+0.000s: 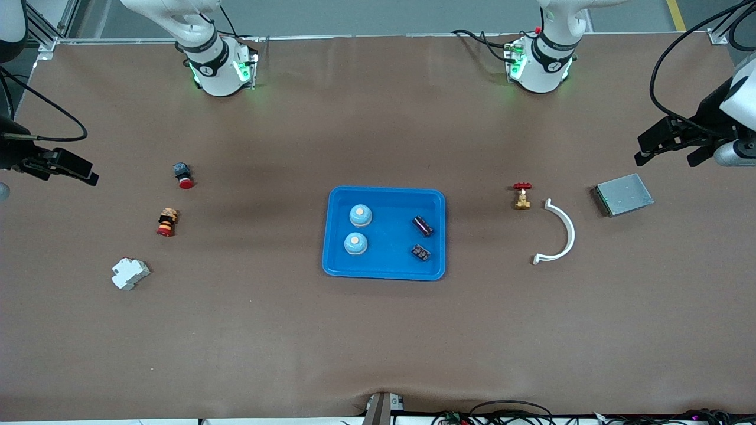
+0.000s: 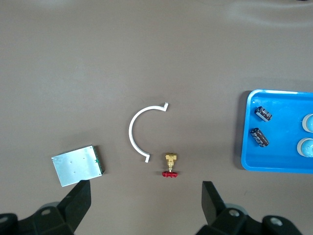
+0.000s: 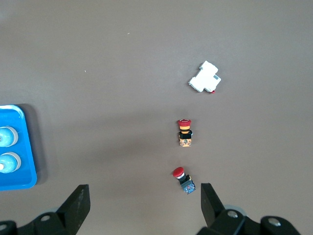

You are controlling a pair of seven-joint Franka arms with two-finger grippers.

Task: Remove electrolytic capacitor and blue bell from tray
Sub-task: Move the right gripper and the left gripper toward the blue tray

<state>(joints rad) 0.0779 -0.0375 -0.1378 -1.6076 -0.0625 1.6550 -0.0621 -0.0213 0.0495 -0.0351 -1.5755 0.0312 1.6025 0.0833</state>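
No brand, label or writing can be read on any item. A blue rectangular plastic tray (image 1: pixel 384 271) sits at the middle of the brown paper-covered surface (image 1: pixel 378 342). In it lie two light-blue dome-shaped bells (image 1: pixel 360 215) (image 1: pixel 355 243) toward the right arm's end and two small dark cylindrical capacitors (image 1: pixel 423 225) (image 1: pixel 420 252) toward the left arm's end, all apart from one another and inside the rim.

The left gripper (image 1: pixel 664 141) hangs at the left arm's end of the surface, above a flat silver metal box (image 1: pixel 623 194); its fingers (image 2: pixel 78 200) are spread wide and hold nothing. Between that box and the tray lie a white curved plastic clip (image 1: pixel 561 233) and a small brass valve with a red handle (image 1: pixel 522 196), near each other but not touching.

The right gripper (image 1: pixel 59 165) waits at the right arm's end, fingers (image 3: pixel 78 203) wide apart and empty. Near it lie a red-capped dark push button (image 1: pixel 183 175), a red-and-orange push button (image 1: pixel 166 222) and a white plastic breaker block (image 1: pixel 130 273), well spaced. Broad bare surface rings the tray, especially toward the front camera.
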